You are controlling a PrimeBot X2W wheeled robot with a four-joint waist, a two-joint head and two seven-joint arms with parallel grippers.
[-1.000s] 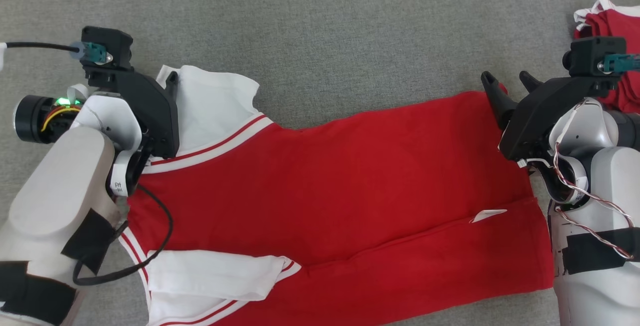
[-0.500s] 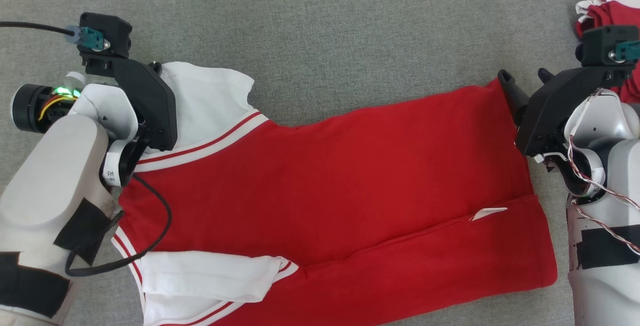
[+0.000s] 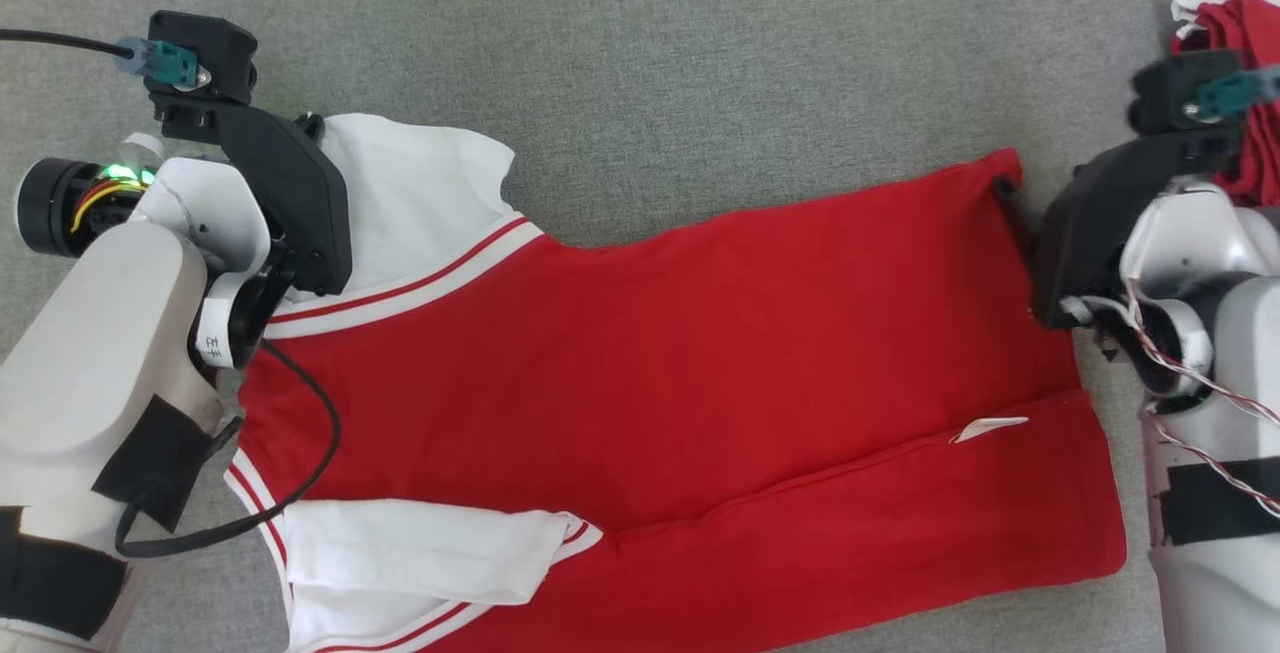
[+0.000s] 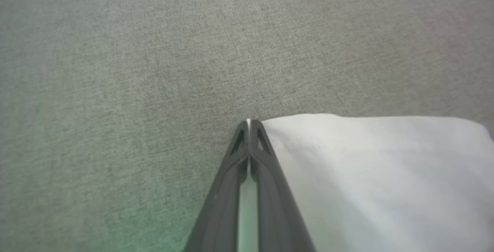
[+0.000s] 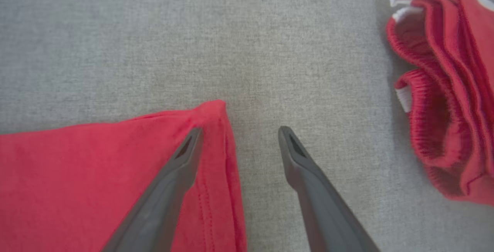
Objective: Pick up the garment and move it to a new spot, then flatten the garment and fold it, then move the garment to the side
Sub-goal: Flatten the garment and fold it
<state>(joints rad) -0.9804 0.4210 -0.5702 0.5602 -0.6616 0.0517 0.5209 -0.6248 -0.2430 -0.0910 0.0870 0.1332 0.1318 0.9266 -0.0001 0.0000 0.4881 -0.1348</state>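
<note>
Upper left, the left end effector (image 4: pixel 249 122) is clamped on the shirt (image 3: pixel 650 363) at its white sleeve. Far right, the right end effector (image 5: pixel 240 129) is spread apart, straddling the red hem corner.

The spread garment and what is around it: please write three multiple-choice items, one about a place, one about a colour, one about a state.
1. Where in the head view does the pile of red clothes lie?
A. at the upper right edge
B. at the lower left corner
C. on the middle of the spread shirt

2. What colour are the sleeves of the garment?
A. blue
B. white
C. black

3. How do the jaws of the right gripper stand?
A. shut on the pile
B. shut on nothing
C. open

Answers:
1 A: the head view shows the pile beside the right arm, at the top right.
2 B: both sleeves are white against the red body.
3 C: the right wrist view shows the jaws apart, one over the garment's corner, the other over the grey surface.
</note>
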